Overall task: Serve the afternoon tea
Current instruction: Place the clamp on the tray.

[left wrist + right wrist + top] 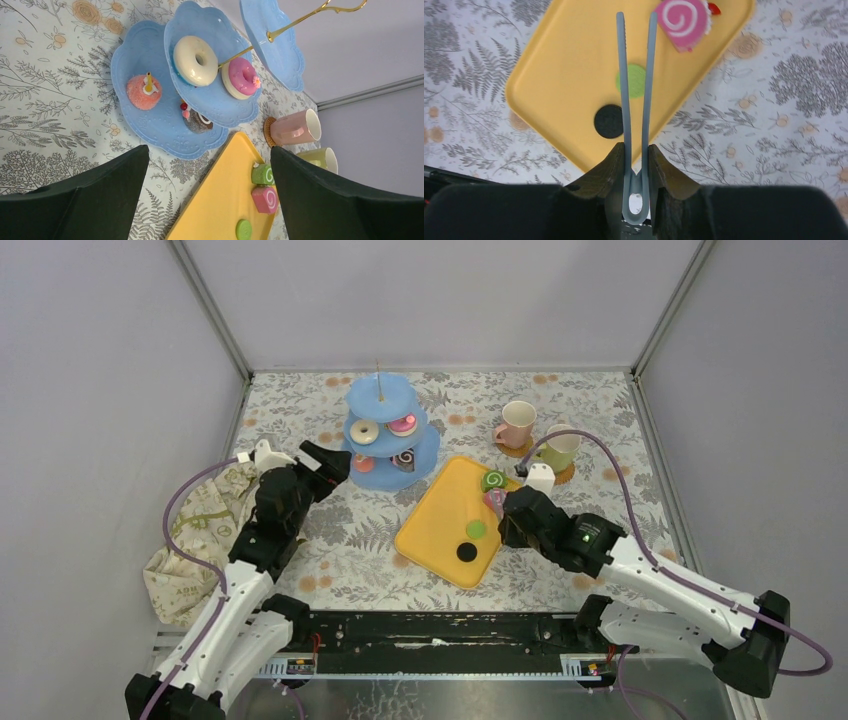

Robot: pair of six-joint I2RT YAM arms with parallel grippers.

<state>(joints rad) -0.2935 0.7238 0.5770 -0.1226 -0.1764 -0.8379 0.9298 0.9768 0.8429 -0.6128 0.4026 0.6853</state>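
The light-blue three-tier stand [392, 435] holds a white donut [196, 60], a pink donut [241, 77], an orange pastry [143, 92] and a brown one [199, 122]. My left gripper [325, 462] hangs open and empty just left of the stand. The right gripper [634, 150] is shut on grey tongs [636, 75], whose slightly parted arms reach over the yellow tray [440, 530]. A green disc [637, 80] lies under the arms, with a black disc [608, 121] beside them and a pink roll [684, 20] beside the tips. A green roll [493, 481] lies at the tray's far corner.
A pink mug [517, 424] and a pale green mug [558, 449] stand on coasters behind the tray. A crumpled beige cloth [200, 530] lies at the left edge by the left arm. Grey walls close in the table on three sides.
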